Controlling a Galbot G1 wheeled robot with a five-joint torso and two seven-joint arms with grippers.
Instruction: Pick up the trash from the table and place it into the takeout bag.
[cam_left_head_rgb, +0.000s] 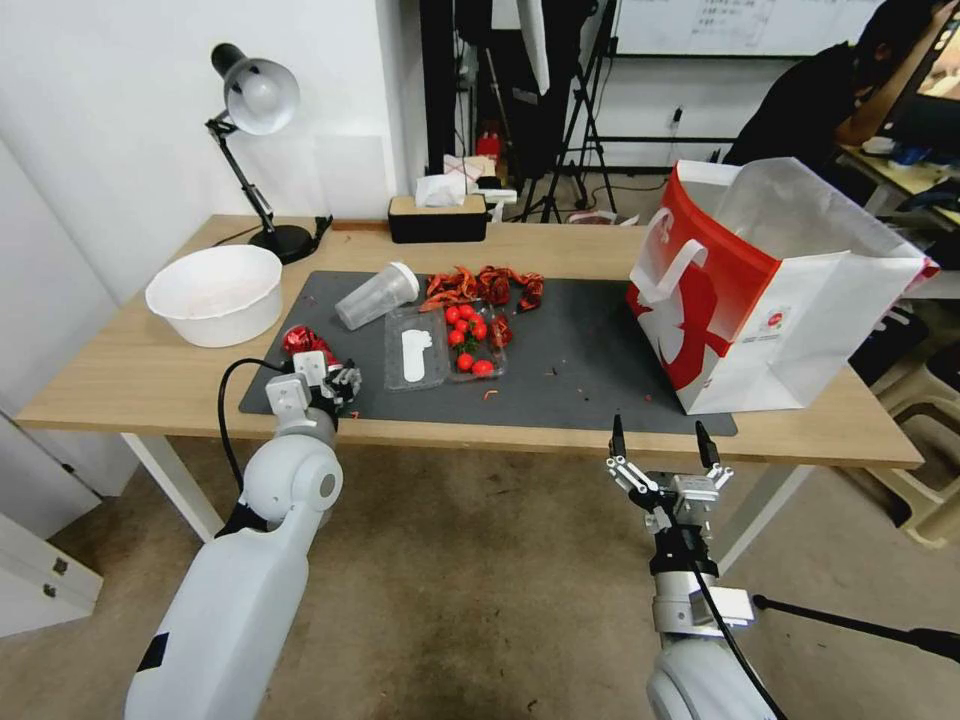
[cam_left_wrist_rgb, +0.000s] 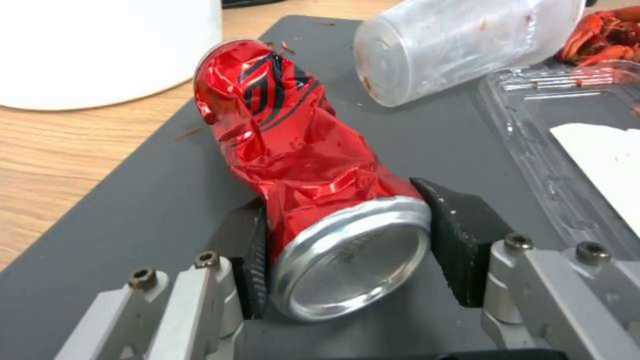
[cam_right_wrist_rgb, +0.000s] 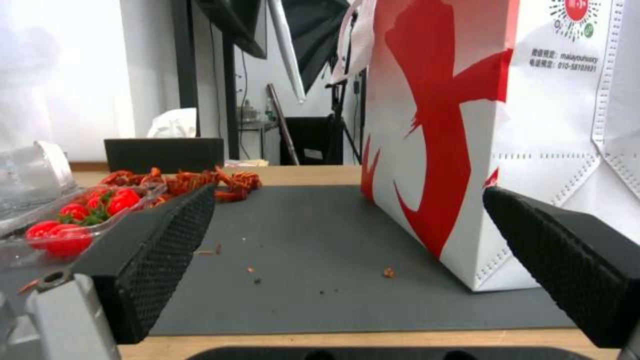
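Light-wood table carried a dark grey mat; the takeout bag stood at its 3 o'clock end, mouth up. Head view: the left gripper sat at the mat's near-left corner on the crushed red can. The right gripper hung off the near edge, fingers spread wide and empty.

Left wrist view: the pads bracketed the can's silver base, one touching, the other just beside. Its long axis ran up-left away from the claw, toward the white bowl.

Right wrist view: the bag stood at 1 o'clock beyond the open fingers. Judgement: the left arm holds the nearer claim.
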